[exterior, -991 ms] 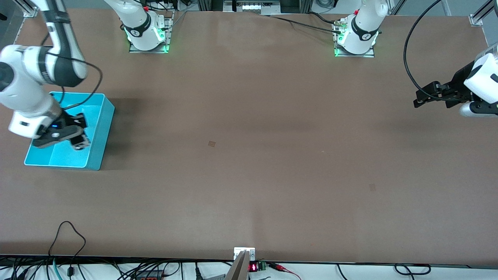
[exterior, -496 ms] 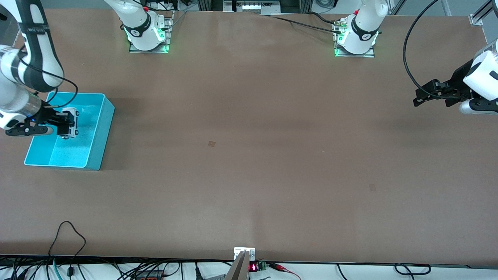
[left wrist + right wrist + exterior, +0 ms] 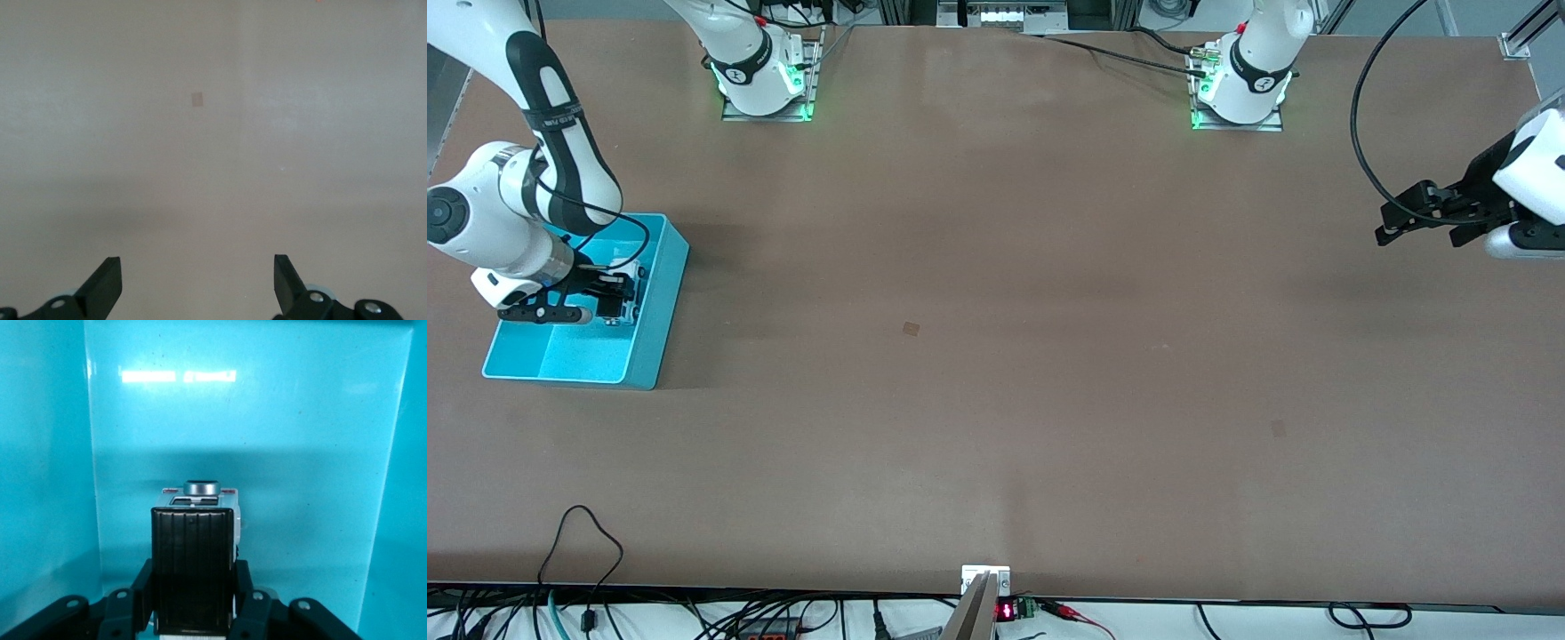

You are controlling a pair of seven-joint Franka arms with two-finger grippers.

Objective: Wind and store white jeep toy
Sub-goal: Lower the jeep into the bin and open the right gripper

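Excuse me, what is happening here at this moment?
The right gripper holds the small white jeep toy with a black roof inside the turquoise plastic bin, at the right arm's end of the table, not yet released. The left gripper is open and waits above the bare brown table.

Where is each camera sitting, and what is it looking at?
Front view: high across the brown table, facing both arm bases; shows the right claw over the turquoise plastic bin and the waiting left claw.
Left wrist view: on the left arm, looking at bare table between its open fingertips.
Right wrist view: on the right arm, looking into the bin, claw shut on the small white jeep toy.
Front and right wrist views share bin and jeep.
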